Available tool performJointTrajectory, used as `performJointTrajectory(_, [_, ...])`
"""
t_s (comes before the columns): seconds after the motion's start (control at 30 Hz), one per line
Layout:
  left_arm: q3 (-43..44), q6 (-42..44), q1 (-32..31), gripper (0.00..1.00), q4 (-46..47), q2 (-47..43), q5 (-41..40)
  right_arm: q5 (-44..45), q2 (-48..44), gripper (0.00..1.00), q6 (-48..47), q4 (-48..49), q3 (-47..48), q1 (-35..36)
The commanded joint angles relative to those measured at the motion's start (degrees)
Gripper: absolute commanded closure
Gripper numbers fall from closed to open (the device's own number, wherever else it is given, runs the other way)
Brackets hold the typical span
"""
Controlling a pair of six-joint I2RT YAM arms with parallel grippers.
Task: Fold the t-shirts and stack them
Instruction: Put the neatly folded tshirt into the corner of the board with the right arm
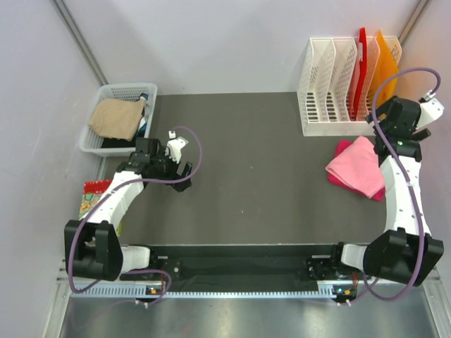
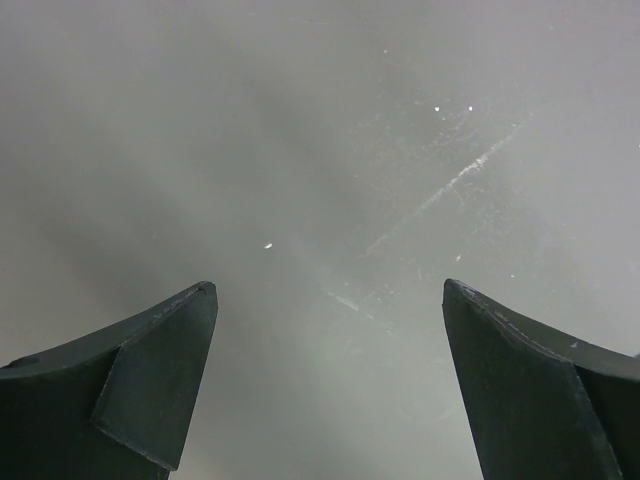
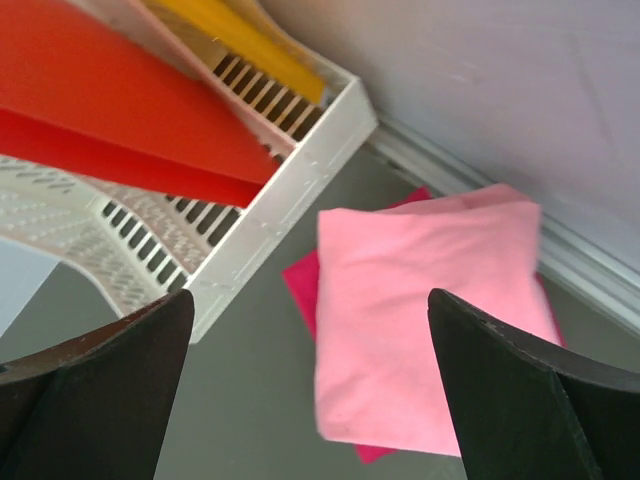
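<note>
Top external view: the folded salmon-pink t-shirt [image 1: 361, 166] is lying on top of the magenta t-shirt [image 1: 342, 147] at the right edge of the dark table [image 1: 261, 176], just in front of the white file rack [image 1: 331, 91]. Stacked this way, the task is looking finished or nearly so. The right gripper [image 1: 381, 117] is hovering beside the stack, touching nothing. The left gripper [image 1: 184, 163] is hanging over bare table, well apart from the shirts, near a basket [image 1: 106, 91] holding tan cloth.

Left wrist view: the left gripper [image 2: 330, 385] is showing its fingers [image 2: 150, 380] spread wide with only grey, scratched surface between them.

Right wrist view: the right gripper [image 3: 310, 395] is also standing spread and empty, looking down at the pink t-shirt [image 3: 430, 320], a neat rectangle, with magenta t-shirt [image 3: 300, 285] edges peeking out beneath. Red folders [image 3: 120, 110] are leaning in the rack [image 3: 300, 170] alongside.
</note>
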Motion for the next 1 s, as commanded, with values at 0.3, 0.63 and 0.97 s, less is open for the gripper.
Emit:
performJointTrajectory(0.3, [1.1, -3.2, 0.4, 0.01, 0.9, -0.8, -0.1, -12.9, 17.1, 0.0, -1.2, 11.6, -8.6, 0.6])
performJointTrajectory(0.63, [-0.6, -3.3, 0.5, 0.01, 1.0, -4.4, -2.7, -8.9, 21.3, 0.0, -1.8, 8.4, -6.1, 2.1])
performJointTrajectory(0.97, [-1.0, -6.2, 0.5, 0.01, 4.2, -6.5, -5.9, -15.9, 2.2, 0.0, -5.4, 8.8, -4.2, 11.5])
